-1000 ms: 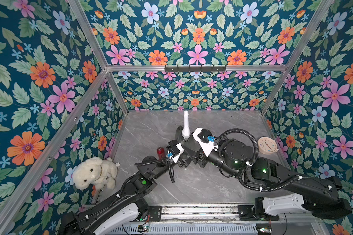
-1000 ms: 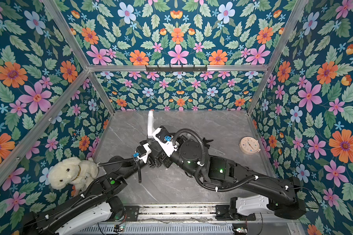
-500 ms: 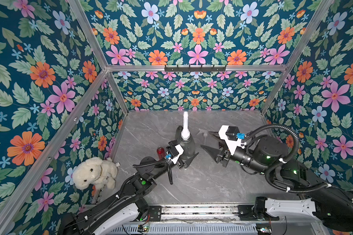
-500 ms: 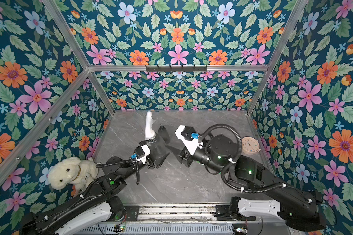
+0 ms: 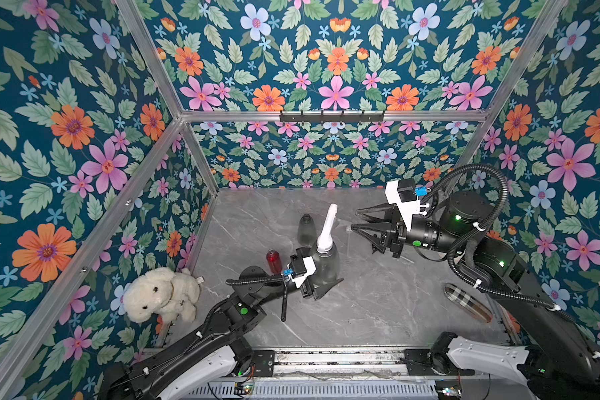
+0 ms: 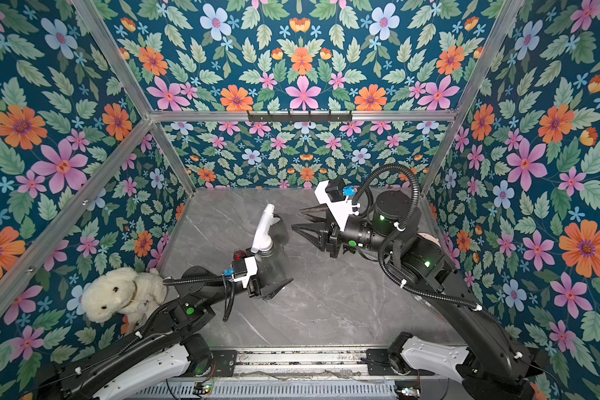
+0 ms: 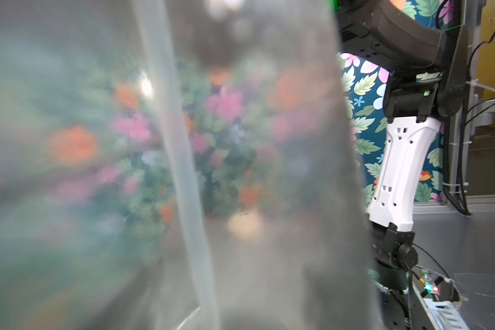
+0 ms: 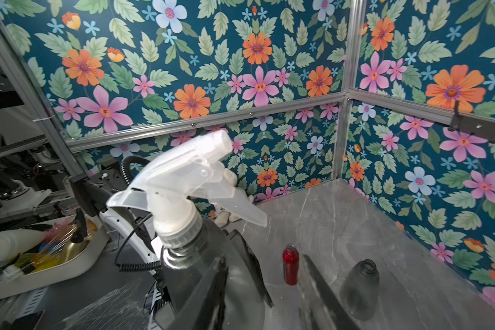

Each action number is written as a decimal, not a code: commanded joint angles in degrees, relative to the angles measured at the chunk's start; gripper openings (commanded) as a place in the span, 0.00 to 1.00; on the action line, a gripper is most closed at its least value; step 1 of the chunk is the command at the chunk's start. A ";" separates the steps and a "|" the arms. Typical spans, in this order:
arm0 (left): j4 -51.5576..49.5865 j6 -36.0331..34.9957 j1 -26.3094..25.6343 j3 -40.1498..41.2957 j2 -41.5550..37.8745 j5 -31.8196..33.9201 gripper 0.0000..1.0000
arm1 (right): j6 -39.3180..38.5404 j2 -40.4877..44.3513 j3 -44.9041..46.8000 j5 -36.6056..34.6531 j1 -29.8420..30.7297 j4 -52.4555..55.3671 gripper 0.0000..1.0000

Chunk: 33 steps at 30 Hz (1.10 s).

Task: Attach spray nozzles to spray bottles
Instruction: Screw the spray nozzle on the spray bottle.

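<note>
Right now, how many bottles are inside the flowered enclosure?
3. A smoky-grey cone-shaped plastic bottle, whitish trigger nozzle on, in the left gripper; another bare-necked grey one behind it; a small shiny red cylindrical bottle left of it. None seems hidden.

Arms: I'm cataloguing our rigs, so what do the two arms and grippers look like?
The left arm and right arm are black with white base links, green lights and black corrugated conduit. The left gripper and right gripper have tapered black fingers, white mounts and blue connectors.
</note>
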<state>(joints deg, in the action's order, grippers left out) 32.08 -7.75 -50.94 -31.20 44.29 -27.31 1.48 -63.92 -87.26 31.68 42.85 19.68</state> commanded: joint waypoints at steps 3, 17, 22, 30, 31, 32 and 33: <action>0.74 -0.23 0.14 -0.51 -0.53 -2.57 0.00 | 2.07 0.00 2.30 10.06 -0.03 -2.01 0.34; 0.18 -0.22 0.13 -1.31 0.59 -3.62 0.00 | 2.27 -1.16 0.86 21.18 0.74 -3.32 0.33; 0.09 -0.07 0.14 -1.41 1.17 -4.18 0.00 | 1.41 -2.67 -1.18 22.21 0.70 -1.95 0.37; -0.19 -0.05 0.12 -1.41 1.49 -5.66 0.00 | -0.01 -5.46 -3.73 22.37 0.74 -0.14 0.44; -0.21 -0.05 0.14 -1.41 1.50 -5.93 0.00 | -0.38 -5.68 -4.07 22.19 0.72 0.36 0.47; -0.34 -0.09 0.16 -1.41 1.45 -6.21 0.00 | -0.66 -5.78 -4.35 22.01 0.74 0.68 0.49; -0.50 -0.18 0.14 -1.48 1.50 -6.57 0.00 | -0.99 -5.86 -4.57 22.00 0.74 1.02 0.51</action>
<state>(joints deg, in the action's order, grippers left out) 31.07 -7.77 -50.92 -32.12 45.82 -32.14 2.28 -69.65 -91.13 53.10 43.53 19.92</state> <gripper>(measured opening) 0.808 0.506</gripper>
